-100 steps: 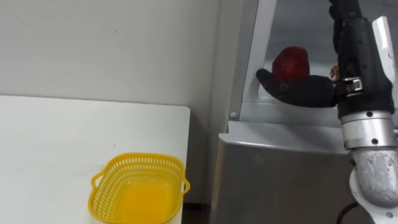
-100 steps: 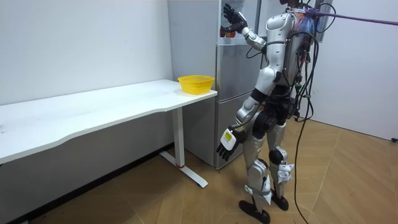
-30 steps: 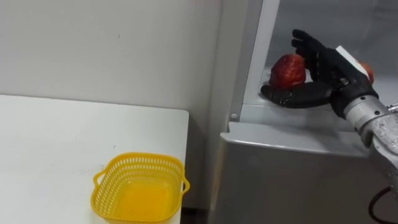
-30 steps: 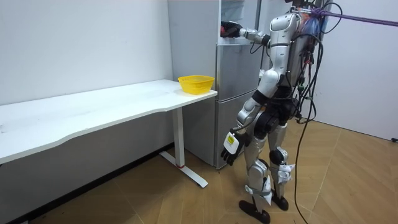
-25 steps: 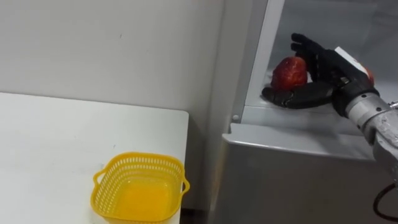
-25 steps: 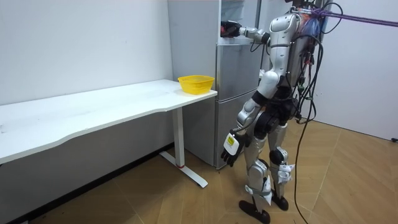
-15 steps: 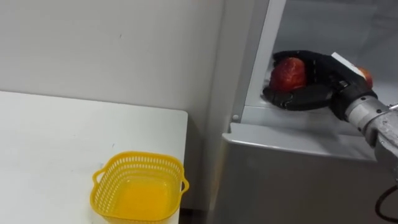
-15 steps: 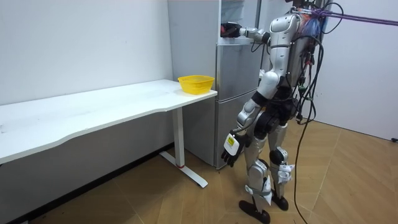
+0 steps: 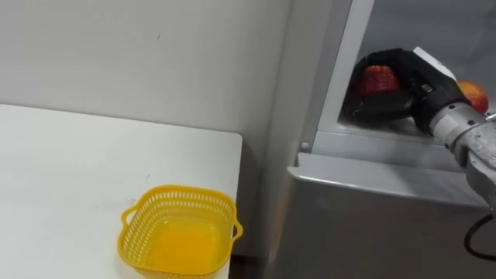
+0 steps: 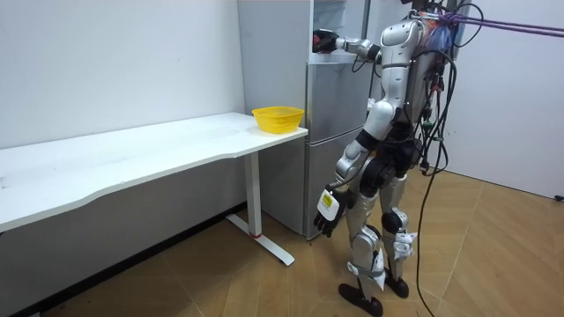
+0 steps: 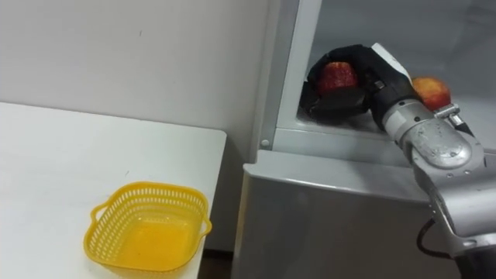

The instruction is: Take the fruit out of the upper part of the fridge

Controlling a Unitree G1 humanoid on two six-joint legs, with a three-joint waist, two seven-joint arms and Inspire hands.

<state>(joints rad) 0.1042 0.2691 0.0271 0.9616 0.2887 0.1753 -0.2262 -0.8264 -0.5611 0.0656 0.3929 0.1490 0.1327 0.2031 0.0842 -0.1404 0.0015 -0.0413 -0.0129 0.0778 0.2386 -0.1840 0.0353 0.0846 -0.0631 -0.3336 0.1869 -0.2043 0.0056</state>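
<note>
Right hand (image 9: 411,85) wraps the red fruit (image 9: 377,79) on the upper fridge (image 9: 364,209) shelf, far right of the basket (image 9: 182,203). Risk: a loose hold could drop it on withdrawal, or the wrist could knock the second fruit (image 9: 475,96). Left hand (image 10: 323,204) hangs slack.

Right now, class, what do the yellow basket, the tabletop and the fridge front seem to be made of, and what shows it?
Yellow basket: probably moulded plastic, slightly glossy; even lattice walls, one uniform colour.
Tabletop: likely laminated board, matt white, smooth, thin edge.
Fridge front: seemingly painted sheet metal, grey with a soft sheen.
</note>
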